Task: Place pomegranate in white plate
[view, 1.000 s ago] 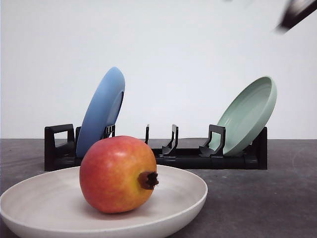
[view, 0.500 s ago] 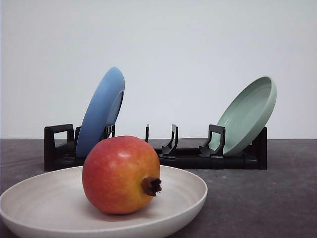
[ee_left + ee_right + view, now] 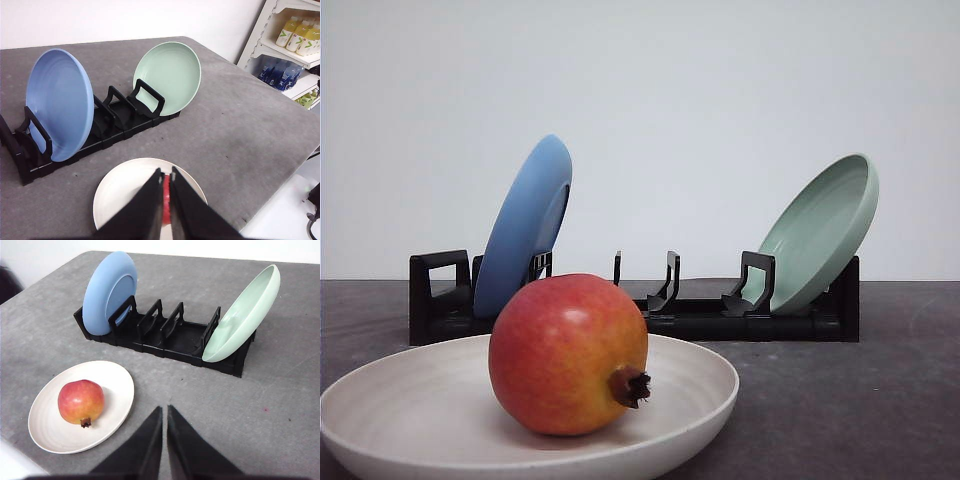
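Right wrist view: right gripper (image 3: 164, 412) fingers pressed together above grey tabletop (image 3: 280, 405), round red-yellow glossy pomegranate (image 3: 81, 402) lying in off-white shallow round plate (image 3: 117, 385), black slotted rack (image 3: 170, 337) beyond with tilted blue plate (image 3: 107, 290) and pale green plate (image 3: 245, 312).

A black rack (image 3: 650, 310) sits on the grey table (image 3: 860, 400), holding a blue plate (image 3: 525, 225) and a green plate (image 3: 820, 232).

Setting presents as a lab mock-up of a shop: bare white wall (image 3: 720, 100), grey tabletop (image 3: 280, 405), and white shelving (image 3: 280, 30) stocked with bottled drinks (image 3: 300, 32) alongside.
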You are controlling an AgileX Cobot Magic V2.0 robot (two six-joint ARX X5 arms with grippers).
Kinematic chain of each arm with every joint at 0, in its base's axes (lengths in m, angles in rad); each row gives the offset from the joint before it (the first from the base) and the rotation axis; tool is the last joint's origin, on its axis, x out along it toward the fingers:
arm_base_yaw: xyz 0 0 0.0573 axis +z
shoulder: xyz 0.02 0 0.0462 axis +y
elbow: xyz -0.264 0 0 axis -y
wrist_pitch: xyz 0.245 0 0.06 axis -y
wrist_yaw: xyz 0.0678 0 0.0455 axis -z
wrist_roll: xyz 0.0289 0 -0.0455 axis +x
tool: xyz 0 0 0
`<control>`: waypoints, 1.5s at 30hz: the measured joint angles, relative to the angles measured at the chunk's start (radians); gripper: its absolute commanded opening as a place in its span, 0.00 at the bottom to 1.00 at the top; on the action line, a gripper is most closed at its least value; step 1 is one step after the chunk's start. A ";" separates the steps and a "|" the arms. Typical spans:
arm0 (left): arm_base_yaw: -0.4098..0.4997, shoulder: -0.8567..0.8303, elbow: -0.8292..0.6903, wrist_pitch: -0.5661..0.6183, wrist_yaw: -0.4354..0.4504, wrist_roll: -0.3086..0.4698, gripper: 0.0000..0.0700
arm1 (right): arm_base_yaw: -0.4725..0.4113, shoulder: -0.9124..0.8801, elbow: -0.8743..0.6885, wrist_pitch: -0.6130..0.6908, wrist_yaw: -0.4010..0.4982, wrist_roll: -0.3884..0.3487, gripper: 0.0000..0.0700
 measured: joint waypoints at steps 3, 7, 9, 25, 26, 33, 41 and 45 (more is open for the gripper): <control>0.000 -0.003 -0.005 0.011 0.000 0.000 0.00 | 0.000 0.000 0.000 0.004 0.000 0.000 0.01; 0.091 -0.022 -0.048 0.046 0.018 0.000 0.00 | 0.000 0.000 0.000 0.004 0.000 0.000 0.01; 0.198 -0.028 -0.100 0.108 0.047 0.004 0.00 | 0.000 0.000 0.000 0.004 0.000 0.000 0.01; 1.043 -0.276 -0.812 0.700 0.247 0.186 0.00 | 0.000 0.000 0.000 0.010 0.000 0.000 0.01; 1.063 -0.290 -0.829 0.701 0.263 0.193 0.00 | 0.000 0.000 0.000 0.010 0.000 0.000 0.01; 1.122 -0.312 -0.841 0.681 0.319 0.281 0.00 | 0.000 0.000 0.000 0.011 0.000 0.000 0.01; 1.131 -0.312 -0.841 0.678 0.320 0.343 0.00 | 0.000 0.000 0.000 0.011 0.000 0.000 0.01; 1.131 -0.312 -0.841 0.678 0.320 0.344 0.00 | 0.000 0.000 0.000 0.011 0.000 0.000 0.01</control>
